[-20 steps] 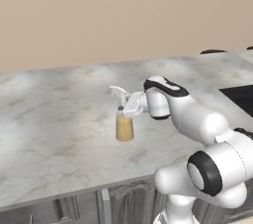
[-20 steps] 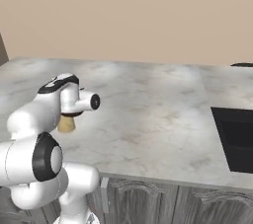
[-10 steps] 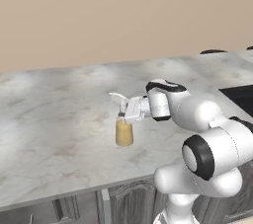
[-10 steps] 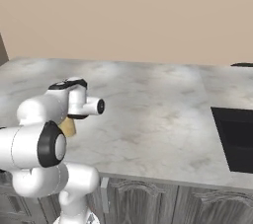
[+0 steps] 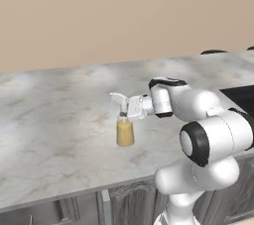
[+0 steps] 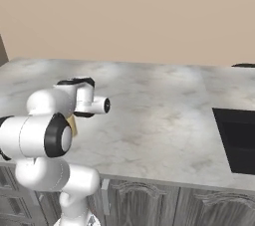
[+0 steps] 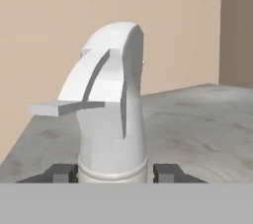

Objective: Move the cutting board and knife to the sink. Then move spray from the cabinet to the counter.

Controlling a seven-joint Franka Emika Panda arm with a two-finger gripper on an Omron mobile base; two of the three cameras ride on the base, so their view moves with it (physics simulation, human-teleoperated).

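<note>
Hand view: end effector [image 7: 112, 173] fingers flank the spray [image 7: 111, 119] neck, gripping it. Left base view shows the bottle resting upright on the counter [image 5: 54, 115], sink [image 5: 241, 97] toward three o'clock. Best practice: release gently, then retreat straight back, sparing the trigger.

Spray [image 5: 125, 129] upright on marble counter [image 5: 54, 115].

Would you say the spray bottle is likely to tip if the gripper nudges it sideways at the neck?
Probably yes: the spray stands upright on the counter on a narrow base, with its bulky nozzle up high. The gripper flanks its neck, well above the base, so a push there would likely topple it.
</note>
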